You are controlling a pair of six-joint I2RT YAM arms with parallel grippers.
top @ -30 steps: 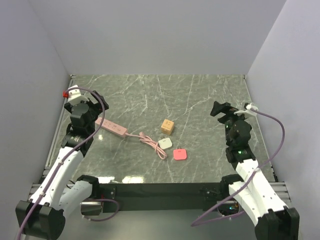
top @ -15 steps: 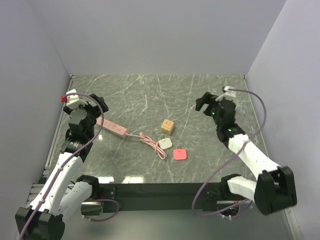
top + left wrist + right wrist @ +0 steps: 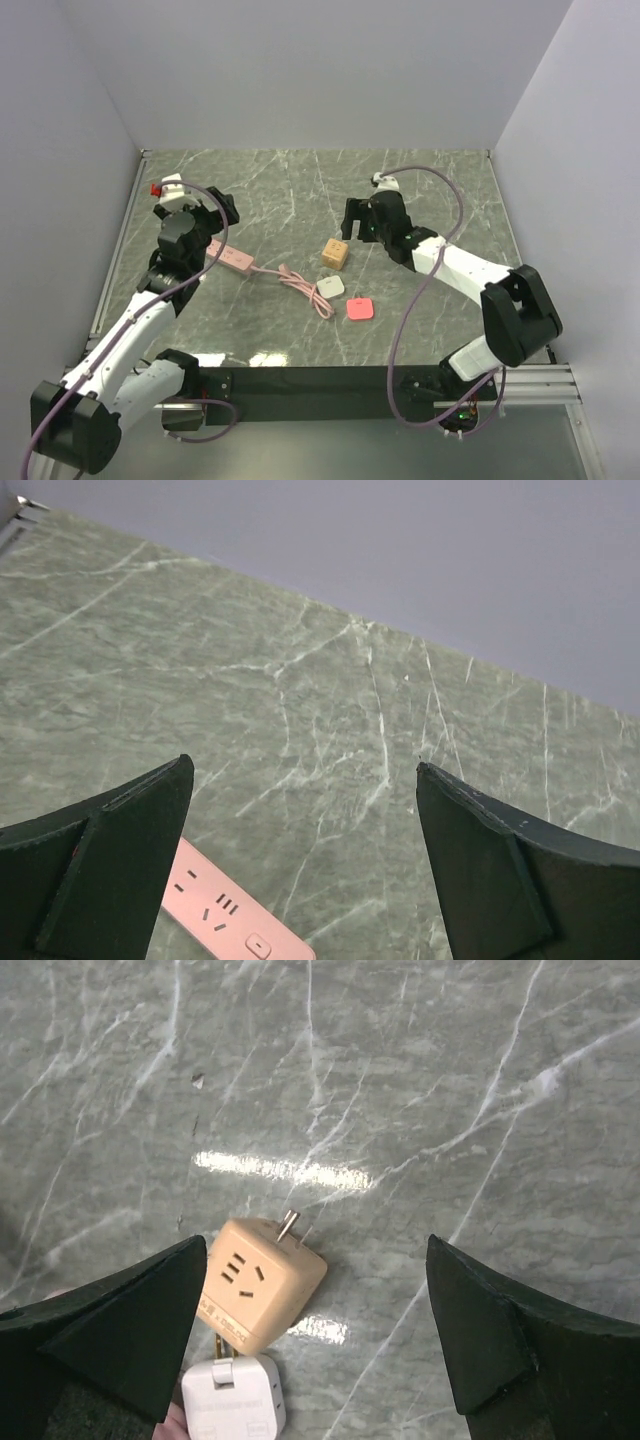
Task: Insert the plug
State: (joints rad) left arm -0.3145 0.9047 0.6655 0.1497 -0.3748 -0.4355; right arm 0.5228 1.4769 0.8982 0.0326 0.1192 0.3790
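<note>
The plug (image 3: 360, 309), a tan cube, lies on the marble table near the middle; it shows in the right wrist view. My right gripper (image 3: 352, 218) (image 3: 316, 1245) is open and empty, hovering just behind the tan cube (image 3: 335, 254) (image 3: 262, 1282). My left gripper (image 3: 224, 210) (image 3: 302, 770) is also open and empty, above the far end of the pale-pink power strip (image 3: 228, 257) (image 3: 225, 915).
A white adapter (image 3: 330, 286) (image 3: 232, 1400) lies in front of the tan cube, beside the strip's looped pink cord (image 3: 300, 285). The cube shows metal prongs on its far side. Grey walls close in the table (image 3: 420, 190) on three sides.
My right arm has swung left from the right side of the table to just behind the tan cube. My left gripper has shifted right, over the power strip's end.
</note>
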